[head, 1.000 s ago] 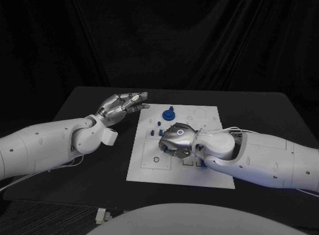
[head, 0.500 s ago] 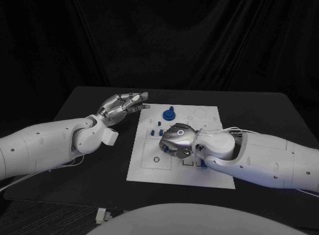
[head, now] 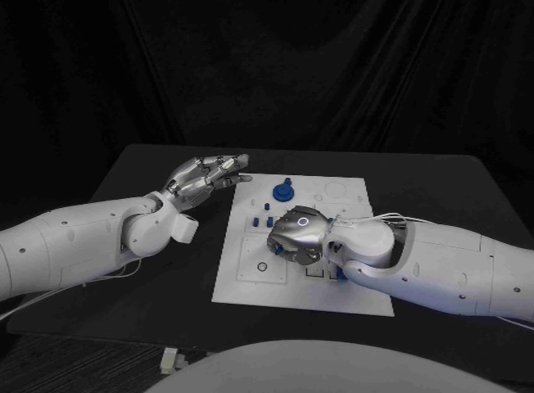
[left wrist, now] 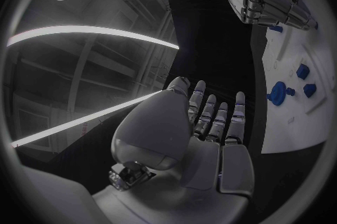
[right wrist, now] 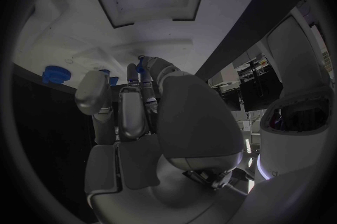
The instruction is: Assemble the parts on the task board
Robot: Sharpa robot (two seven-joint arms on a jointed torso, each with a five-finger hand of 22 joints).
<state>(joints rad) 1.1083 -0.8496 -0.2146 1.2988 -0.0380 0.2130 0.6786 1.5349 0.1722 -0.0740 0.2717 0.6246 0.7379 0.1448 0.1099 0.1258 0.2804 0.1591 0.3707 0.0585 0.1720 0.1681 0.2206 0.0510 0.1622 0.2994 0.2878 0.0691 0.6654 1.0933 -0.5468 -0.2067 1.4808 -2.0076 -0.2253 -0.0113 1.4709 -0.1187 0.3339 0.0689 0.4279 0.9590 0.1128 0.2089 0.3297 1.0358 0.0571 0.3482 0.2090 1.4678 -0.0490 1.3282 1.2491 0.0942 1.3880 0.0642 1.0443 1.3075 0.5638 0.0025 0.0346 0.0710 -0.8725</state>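
Hovering over the black table [head: 138, 176] just beside the task board's [head: 250, 282] far left corner, the left hand [head: 202, 176] holds nothing, its fingers stretched out and slightly apart. The right hand [head: 296, 235] sits low over the middle of the board with fingers curled down; whether it grips a part cannot be told. A round blue part [head: 282, 191] stands near the board's far edge, with smaller blue parts [head: 262, 221] beside the right hand.
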